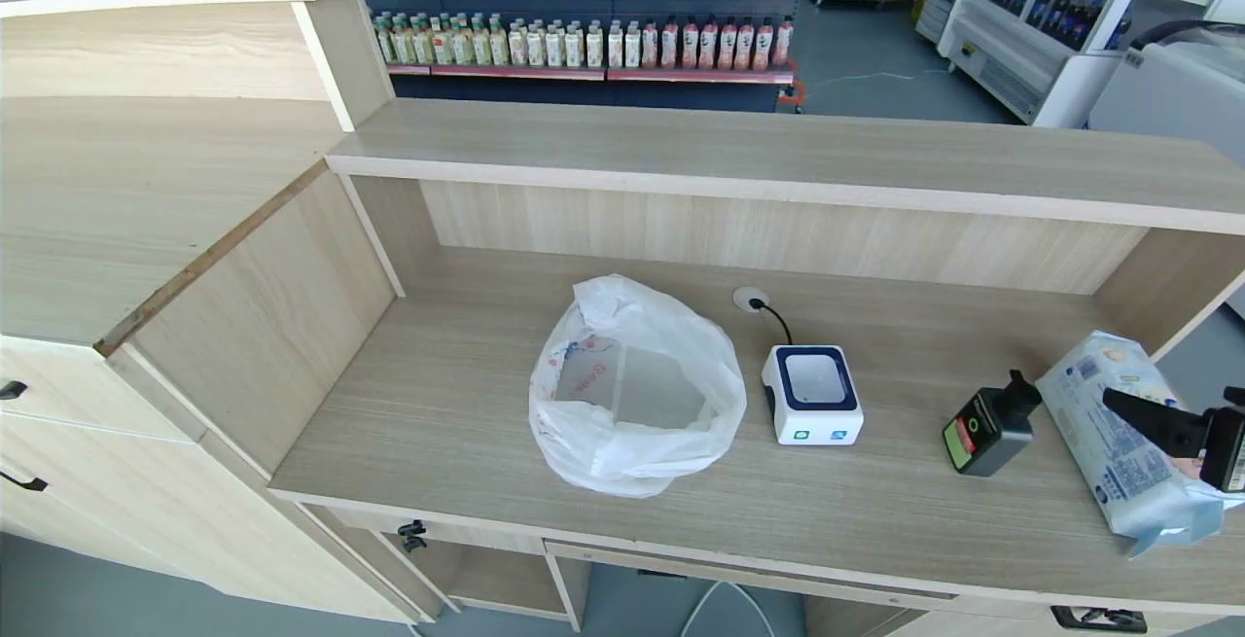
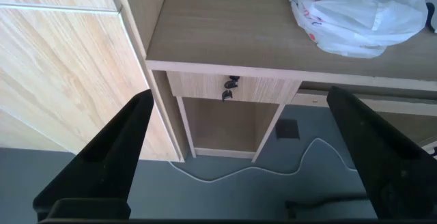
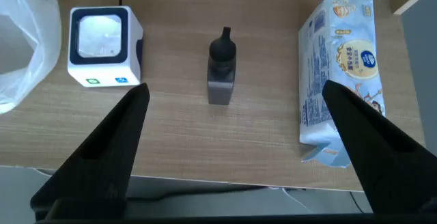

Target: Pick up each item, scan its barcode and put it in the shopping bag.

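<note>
We're right at the start, nothing grabbed yet: our right gripper [image 3: 234, 94] hangs wide open and empty over the near edge of the counter [image 1: 467, 423]. The black bottle [image 3: 222, 67] stands upright straight ahead of it, spout pointing away, and the pale blue soft pack [image 3: 341, 74] is near it toward the counter's right end. Our guess is the next move is dropping onto the bottle's body, pinching it, then finding its barcode for the scanner [image 1: 812, 394], which sits between the bottle and the open white shopping bag [image 1: 637, 389]. Left gripper [image 2: 240, 94] is spread and empty too, high in front of the counter.
</note>
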